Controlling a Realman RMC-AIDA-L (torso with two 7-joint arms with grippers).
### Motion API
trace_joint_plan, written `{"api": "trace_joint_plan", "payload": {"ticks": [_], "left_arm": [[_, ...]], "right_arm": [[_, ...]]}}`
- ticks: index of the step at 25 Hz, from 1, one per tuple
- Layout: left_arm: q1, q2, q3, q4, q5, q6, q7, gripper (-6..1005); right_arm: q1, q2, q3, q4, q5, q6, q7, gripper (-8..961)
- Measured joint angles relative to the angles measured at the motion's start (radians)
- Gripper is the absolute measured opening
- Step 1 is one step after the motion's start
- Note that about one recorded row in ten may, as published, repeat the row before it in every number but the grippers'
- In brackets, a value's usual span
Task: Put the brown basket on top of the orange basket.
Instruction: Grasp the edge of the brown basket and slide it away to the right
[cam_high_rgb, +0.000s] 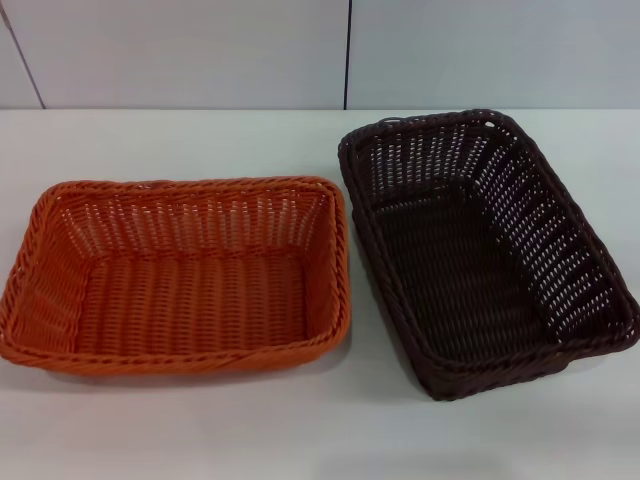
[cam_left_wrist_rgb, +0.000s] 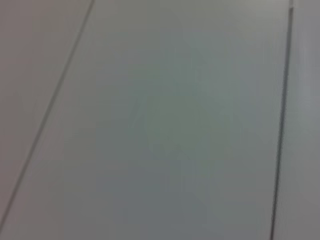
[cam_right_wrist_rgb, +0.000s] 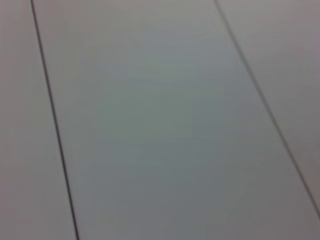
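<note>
Item: dark brown rectangular woven basket (cam_high_rgb: 480, 250) beside bright orange rectangular woven basket (cam_high_rgb: 175, 275), nearly touching on white worktop (cam_high_rgb: 320, 430). My arms unseen; jaws' state unknown. Risk: open-weave rim slipping, or snagging its neighbour.

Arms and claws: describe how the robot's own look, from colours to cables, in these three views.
Nothing of either arm or claw shows in any view, so no colour, shape, cable or marking can be told. The head view holds only the orange basket and the brown basket side by side on the white table. Both wrist views show only plain pale panels with thin dark seams.
</note>
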Motion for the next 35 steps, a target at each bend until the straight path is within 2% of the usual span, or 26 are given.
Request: {"api": "trace_joint_plan", "payload": {"ticks": [10,16,21,24,27,33,35], "left_arm": [[0.028,-0.002,0.001,0.082,-0.007,-0.014,0.014,604],[0.021,0.004,0.003,0.105,0.001,-0.006,0.016,604],[0.019,0.004,0.003,0.105,0.001,-0.006,0.016,604],[0.018,0.005,0.0,0.103,0.001,-0.006,0.014,604],[0.018,0.006,-0.004,0.102,0.001,-0.006,0.014,604],[0.016,0.007,-0.007,0.102,0.001,-0.006,0.013,604],[0.016,0.007,-0.007,0.102,0.001,-0.006,0.013,604]], "right_arm": [[-0.031,0.005,-0.05,-0.208,-0.188,-0.247,0.101,816],[-0.111,0.01,-0.226,-0.451,-0.237,-0.409,0.135,816],[-0.209,0.004,-0.379,-0.728,-0.317,-0.604,0.293,816],[-0.255,0.004,-0.442,-0.901,-0.462,-0.714,0.45,815],[-0.287,0.004,-0.472,-1.033,-0.65,-0.771,0.686,815],[-0.313,0.005,-0.484,-1.213,-1.005,-0.759,1.089,815],[-0.3,0.002,-0.479,-1.275,-1.201,-0.7,1.27,815]]}}
